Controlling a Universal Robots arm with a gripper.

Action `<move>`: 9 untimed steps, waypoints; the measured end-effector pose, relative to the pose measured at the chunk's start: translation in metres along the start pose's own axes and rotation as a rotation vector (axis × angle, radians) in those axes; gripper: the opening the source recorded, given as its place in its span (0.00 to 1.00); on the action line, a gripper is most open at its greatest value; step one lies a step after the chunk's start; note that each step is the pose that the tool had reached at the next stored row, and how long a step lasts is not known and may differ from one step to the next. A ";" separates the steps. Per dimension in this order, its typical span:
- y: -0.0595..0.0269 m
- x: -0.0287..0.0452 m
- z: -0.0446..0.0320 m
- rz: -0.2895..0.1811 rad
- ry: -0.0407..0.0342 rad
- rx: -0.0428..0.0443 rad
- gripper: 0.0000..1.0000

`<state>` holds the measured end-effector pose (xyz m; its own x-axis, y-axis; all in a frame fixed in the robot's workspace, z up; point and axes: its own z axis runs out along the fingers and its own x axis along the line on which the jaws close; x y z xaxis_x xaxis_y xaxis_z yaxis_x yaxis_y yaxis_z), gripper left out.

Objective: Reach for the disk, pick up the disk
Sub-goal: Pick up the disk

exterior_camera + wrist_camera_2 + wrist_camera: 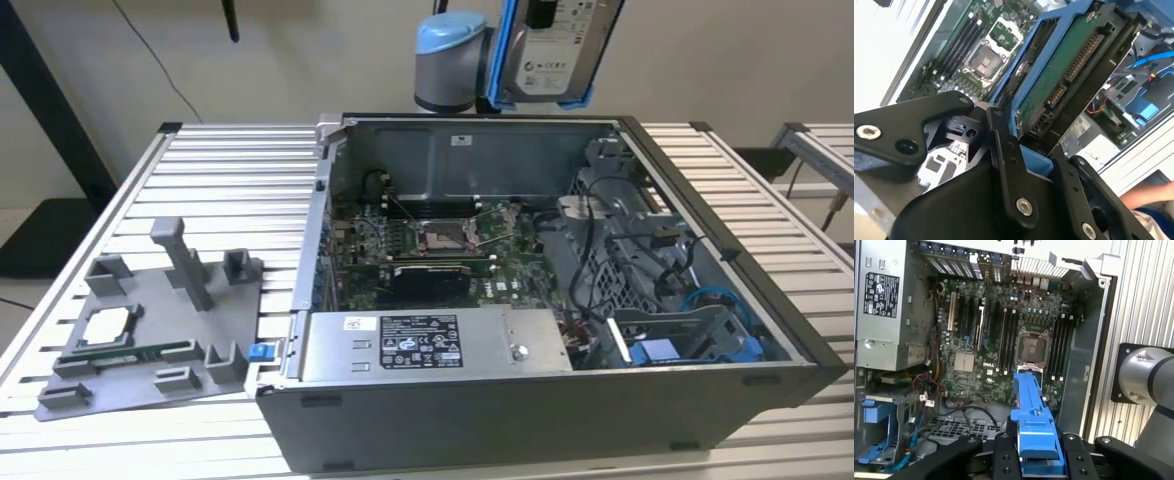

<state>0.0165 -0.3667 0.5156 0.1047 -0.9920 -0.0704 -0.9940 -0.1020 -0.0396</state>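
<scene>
We are seeing the end effector [1036,460] clamping the disk [1031,410] by its blue frame, jaws closed on either side. The disk [558,55] is hanging at twelve o'clock in the exterior view, well above the open computer case [534,400] on the counter [214,180]. Reaching and lifting are looking done.

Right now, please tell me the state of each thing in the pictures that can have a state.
disk: lifted, held upright above the computer case, label showing in the exterior view.
gripper: shut on the disk, black fingers on both sides of its blue frame.
computer case: lying on the table, side open.
CPU socket: empty.
grey fixture tray: on the table, a CPU chip resting in it.
</scene>
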 end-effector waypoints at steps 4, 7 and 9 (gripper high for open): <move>-0.0070 0.0010 0.0018 0.008 0.0000 0.0007 0.00; -0.0093 0.0014 0.0045 0.018 -0.0003 0.0031 0.00; -0.0110 0.0016 0.0055 0.023 -0.0003 0.0062 0.00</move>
<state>0.0278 -0.3667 0.5105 0.0814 -0.9941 -0.0717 -0.9959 -0.0784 -0.0442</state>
